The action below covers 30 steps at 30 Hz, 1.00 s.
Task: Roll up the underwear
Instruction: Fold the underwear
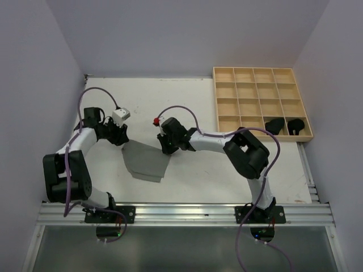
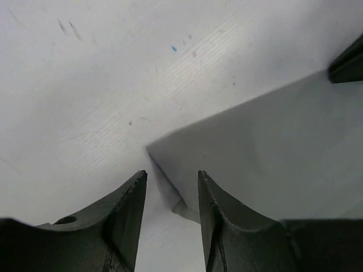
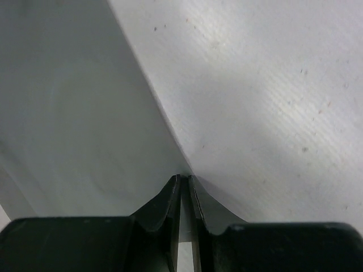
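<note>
Pale walls close round a white desk (image 1: 198,175), with a wooden grid tray (image 1: 261,68) at its far right corner and two pieces of black underwear (image 1: 275,125) already bundled in the tray's near row. The grey underwear (image 1: 146,163) lies flat, left of the desk's middle and well short of the near edge, stretched between the two arms. The right claw (image 3: 182,177) is pinched almost shut on the cloth's right-hand edge. The left claw (image 2: 171,175) stands open, with a corner of the cloth lying loose on the desk below its fingers. That uneven hold looks like the main risk. If the right side pulls or starts rolling before the left has closed, the cloth would probably skew, drag across the desk or bunch at one end, and the roll would come out crooked. The right pinch sits at the very hem, so thin fabric could slip free under tension. A left claw closing too low might scrape the desk and miss the corner altogether.
</note>
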Motion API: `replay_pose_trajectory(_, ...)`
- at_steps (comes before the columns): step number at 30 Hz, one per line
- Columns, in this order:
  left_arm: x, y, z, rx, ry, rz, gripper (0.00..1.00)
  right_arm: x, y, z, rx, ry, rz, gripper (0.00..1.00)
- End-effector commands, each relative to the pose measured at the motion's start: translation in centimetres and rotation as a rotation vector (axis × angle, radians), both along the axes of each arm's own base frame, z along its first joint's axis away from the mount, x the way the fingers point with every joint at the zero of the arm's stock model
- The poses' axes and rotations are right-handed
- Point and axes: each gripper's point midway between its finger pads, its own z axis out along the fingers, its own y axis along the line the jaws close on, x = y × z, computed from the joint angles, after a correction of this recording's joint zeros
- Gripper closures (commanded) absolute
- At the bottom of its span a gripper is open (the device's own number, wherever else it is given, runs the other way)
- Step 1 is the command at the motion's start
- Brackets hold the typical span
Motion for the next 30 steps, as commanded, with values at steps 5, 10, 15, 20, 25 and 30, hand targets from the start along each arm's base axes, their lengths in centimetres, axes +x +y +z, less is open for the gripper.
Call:
replay_pose_trajectory(5, -1.0, -3.2, 7.2, -0.116, -0.266, -0.259, 0.54, 5.8, 0.1, -1.5, -0.076, -0.052, 0.024, 0.86)
replay_pose_trajectory(10, -3.3, -3.7, 5.9, -0.125, -0.216, -0.329, 0.54, 12.0, 1.4, 3.5, -0.017, -0.175, 0.009, 0.85)
replay_pose_trajectory(15, -5.1, -5.1, 4.2, -0.077, -0.194, -0.398, 0.54, 13.4, 0.8, 10.9, 0.059, -0.27, -0.047, 0.77)
replay_pose_trajectory(20, -6.6, -8.2, 2.5, -0.04, -0.169, -0.464, 0.55, 8.2, -2.2, 13.0, 0.22, -0.151, -0.214, 0.78)
replay_pose_trajectory(25, -6.6, -10.0, 0.9, -0.023, -0.139, -0.489, 0.59, 1.9, -4.6, 9.1, 0.387, 0.064, -0.382, 0.89)
replay_pose_trajectory(30, -6.7, -12.3, 0.3, -0.006, -0.124, -0.527, 0.6, -0.3, -3.5, 9.1, 0.586, 0.145, -0.519, 0.96)
